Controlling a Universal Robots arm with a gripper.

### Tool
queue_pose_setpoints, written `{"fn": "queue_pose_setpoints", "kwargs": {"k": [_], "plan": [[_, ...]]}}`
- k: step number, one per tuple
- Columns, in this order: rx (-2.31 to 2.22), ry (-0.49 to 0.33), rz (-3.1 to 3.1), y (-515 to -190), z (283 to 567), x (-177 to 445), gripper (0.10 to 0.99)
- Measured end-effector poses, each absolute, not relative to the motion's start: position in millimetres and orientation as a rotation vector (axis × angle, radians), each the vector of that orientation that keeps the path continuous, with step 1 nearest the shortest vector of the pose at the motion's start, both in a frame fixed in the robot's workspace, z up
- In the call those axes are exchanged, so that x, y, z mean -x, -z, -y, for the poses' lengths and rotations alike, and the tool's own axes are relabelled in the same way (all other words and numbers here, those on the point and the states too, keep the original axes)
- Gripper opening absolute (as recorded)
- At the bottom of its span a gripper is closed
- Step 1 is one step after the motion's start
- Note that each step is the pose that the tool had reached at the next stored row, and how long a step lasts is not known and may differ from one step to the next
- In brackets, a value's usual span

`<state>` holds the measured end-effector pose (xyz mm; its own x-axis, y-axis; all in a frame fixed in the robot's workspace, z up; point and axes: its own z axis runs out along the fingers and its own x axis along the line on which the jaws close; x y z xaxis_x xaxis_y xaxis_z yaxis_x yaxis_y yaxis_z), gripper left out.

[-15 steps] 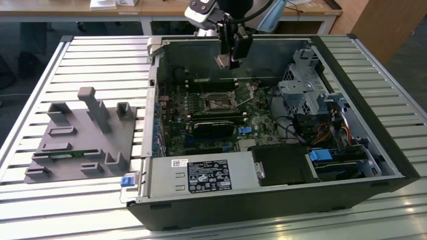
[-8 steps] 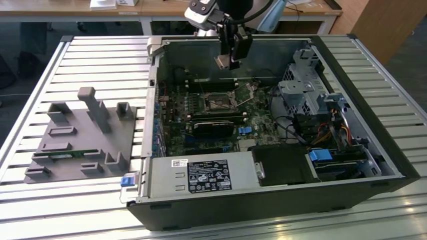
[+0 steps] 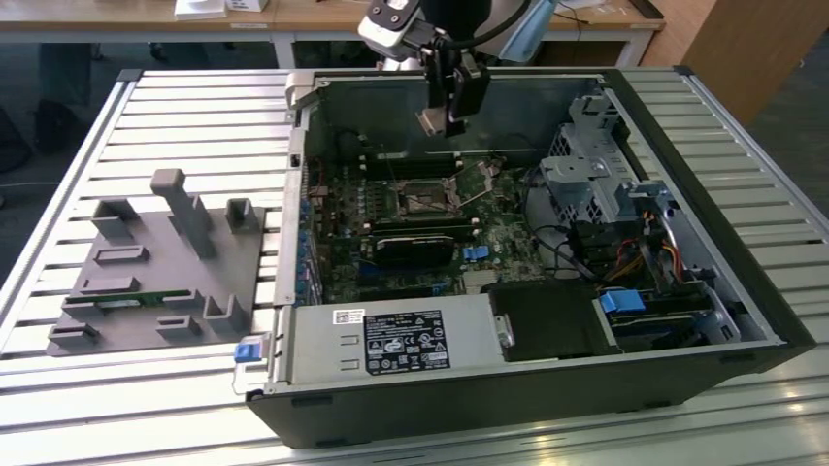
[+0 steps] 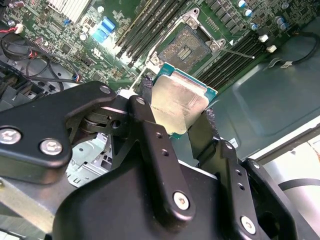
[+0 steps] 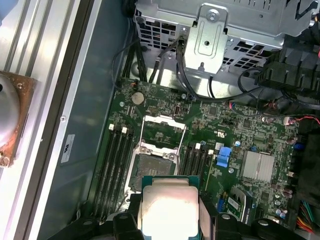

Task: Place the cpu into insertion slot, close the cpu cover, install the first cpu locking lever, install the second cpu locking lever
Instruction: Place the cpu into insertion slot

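My gripper [image 3: 441,118] hangs over the open computer case, shut on the cpu [image 3: 433,121], a flat square chip with a silver-grey top. In both wrist views the black fingers [image 4: 146,107] clamp the cpu [image 4: 177,102] by two opposite edges. The insertion slot [image 3: 425,199] lies below on the green board, its dark centre bare [image 4: 186,47]. In the first wrist view the cpu [image 5: 169,207] hovers just short of the insertion slot [image 5: 151,167]. The cpu cover [image 5: 163,125] stands flipped open at the slot's far side. A thin locking lever [image 4: 240,53] sticks out beside the slot.
Long black memory slots [image 5: 116,165] flank the socket on both sides. A metal drive cage [image 3: 589,175] and cable bundles fill the case's right side in the exterior view. The labelled power supply [image 3: 388,342] sits at the front. A grey fixture block [image 3: 155,262] stands on the slatted table.
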<state>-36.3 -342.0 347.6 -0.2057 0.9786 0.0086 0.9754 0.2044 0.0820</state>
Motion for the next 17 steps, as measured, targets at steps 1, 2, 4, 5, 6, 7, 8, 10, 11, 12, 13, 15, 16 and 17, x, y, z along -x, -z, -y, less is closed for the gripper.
{"fn": "queue_pose_setpoints", "kwargs": {"k": [1,2,4,5,6,7,8,10,11,12,13,15,16,17], "plan": [[-1.951,-0.106,-2.402,-347.2,342.1,36.4,0.537],[-1.951,-0.106,-2.402,-346.9,342.0,36.3,0.537],[-1.951,-0.105,-2.401,-346.2,342.1,36.4,0.537],[-1.951,-0.105,-2.4,-345.8,342.0,36.4,0.537],[-1.951,-0.104,-2.4,-345.4,342.0,36.3,0.537],[-1.952,-0.104,-2.4,-344.9,342.1,36.4,0.537],[-1.952,-0.104,-2.4,-344.4,342.1,36.4,0.537],[-1.952,-0.103,-2.399,-343.3,342.0,36.3,0.537],[-1.952,-0.103,-2.399,-342.8,342.0,36.3,0.537],[-1.952,-0.103,-2.399,-342.3,342.0,36.3,0.537],[-1.952,-0.103,-2.399,-341.8,342.1,36.3,0.537],[-1.953,-0.101,-2.398,-340.9,342.0,36.4,0.537],[-1.954,-0.101,-2.398,-340.5,342.0,36.4,0.537],[-1.954,-0.1,-2.398,-340.1,342.0,36.4,0.537]]}}
